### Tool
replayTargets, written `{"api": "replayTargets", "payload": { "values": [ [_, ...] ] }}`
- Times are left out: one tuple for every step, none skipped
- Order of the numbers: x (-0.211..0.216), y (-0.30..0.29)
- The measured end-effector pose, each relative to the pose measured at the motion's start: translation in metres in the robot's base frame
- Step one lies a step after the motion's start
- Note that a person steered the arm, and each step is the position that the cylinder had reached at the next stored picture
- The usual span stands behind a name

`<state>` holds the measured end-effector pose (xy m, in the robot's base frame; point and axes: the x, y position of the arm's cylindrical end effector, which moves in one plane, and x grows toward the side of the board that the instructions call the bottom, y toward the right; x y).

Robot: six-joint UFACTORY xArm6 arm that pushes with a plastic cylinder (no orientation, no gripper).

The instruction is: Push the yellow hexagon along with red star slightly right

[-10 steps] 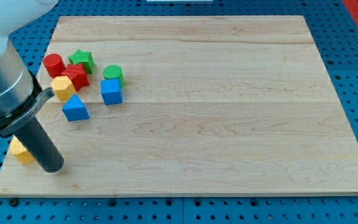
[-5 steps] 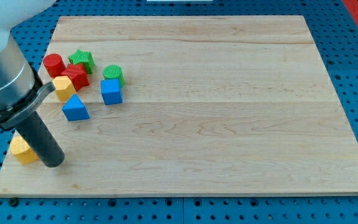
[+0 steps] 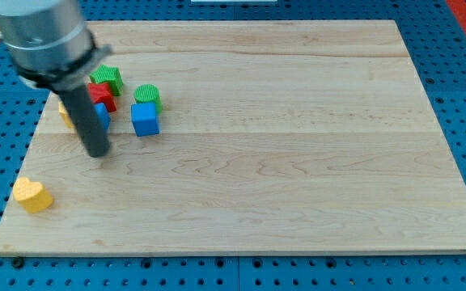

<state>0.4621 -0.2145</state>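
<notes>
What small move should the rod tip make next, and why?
Probably my tip should go back toward the view's left, around the cluster. It sits at the cluster's lower edge, and the rod hides most of the yellow hexagon. To push it and the red star right, contact must come from the hexagon's left side.

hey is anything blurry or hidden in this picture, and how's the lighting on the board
Camera view: lighting is even and soft, no glare on the board; the arm's grey upper part is motion-blurred, the rod less so; my tip sits just below the cluster, the rod hiding most of the yellow hexagon and part of the red star.
</notes>
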Motion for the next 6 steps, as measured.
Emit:
{"api": "replayTargets", "payload": {
  "values": [
    [-0.037, 0.009],
    [-0.078, 0.092],
    [-0.053, 0.041],
    [-0.015, -0.024],
    [-0.018, -0.062],
    [-0.058, -0.055]
  ]
}}
